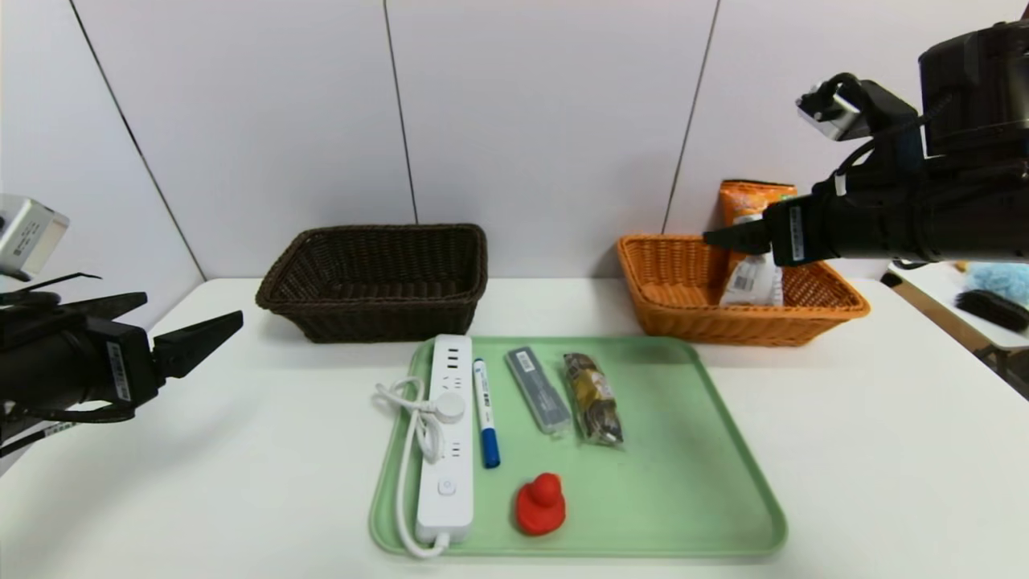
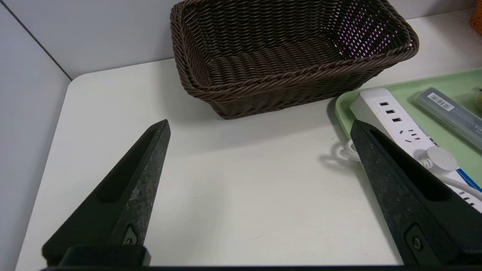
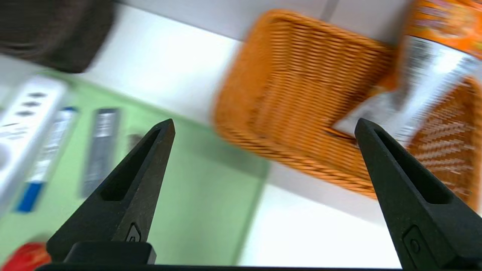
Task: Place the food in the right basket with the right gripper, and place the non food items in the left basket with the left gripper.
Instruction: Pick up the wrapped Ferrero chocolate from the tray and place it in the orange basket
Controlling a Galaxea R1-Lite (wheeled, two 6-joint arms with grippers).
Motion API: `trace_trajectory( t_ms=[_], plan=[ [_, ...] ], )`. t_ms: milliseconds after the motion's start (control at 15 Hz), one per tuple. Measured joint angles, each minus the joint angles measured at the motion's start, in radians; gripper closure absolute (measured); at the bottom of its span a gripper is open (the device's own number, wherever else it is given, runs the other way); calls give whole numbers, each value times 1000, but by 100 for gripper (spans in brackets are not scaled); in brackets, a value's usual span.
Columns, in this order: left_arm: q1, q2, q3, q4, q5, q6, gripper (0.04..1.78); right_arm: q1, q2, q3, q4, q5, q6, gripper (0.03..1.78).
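Observation:
An orange snack bag (image 1: 753, 241) stands in the orange right basket (image 1: 691, 318), also in the right wrist view (image 3: 425, 75). My right gripper (image 1: 711, 237) is open and empty, raised above that basket. A green tray (image 1: 691, 482) holds a white power strip (image 1: 444, 434), a blue marker (image 1: 485, 412), a grey case (image 1: 537, 390), a wrapped brown snack (image 1: 593, 398) and a red toy duck (image 1: 540, 504). The dark left basket (image 1: 378, 277) is empty. My left gripper (image 1: 217, 326) is open and empty at the table's left, its open jaws showing in its wrist view (image 2: 260, 126).
A white wall stands close behind both baskets. A side table with a black brush (image 1: 993, 310) and a blue fluffy thing (image 1: 997, 280) is at the far right. White table (image 1: 884, 450) surface lies to either side of the tray.

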Motion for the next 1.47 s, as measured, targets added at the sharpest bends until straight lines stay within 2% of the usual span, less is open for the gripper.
trace_trajectory(
  t_ms=[267, 467, 600, 800, 1467],
  plan=[
    [-1, 1, 2, 0, 1, 14, 13, 201, 6, -44, 126, 0, 129, 13],
    [-1, 1, 4, 0, 1, 14, 13, 283, 60, -79, 290, 0, 218, 12],
    [-1, 1, 5, 0, 1, 14, 13, 302, 114, -88, 319, 0, 242, 12],
    [-1, 1, 6, 0, 2, 13, 13, 310, 201, -92, 317, -1, 245, 12],
    [-1, -3, 23, 0, 3, 12, 13, 278, 403, -96, 250, -38, 246, 12]
  ],
)
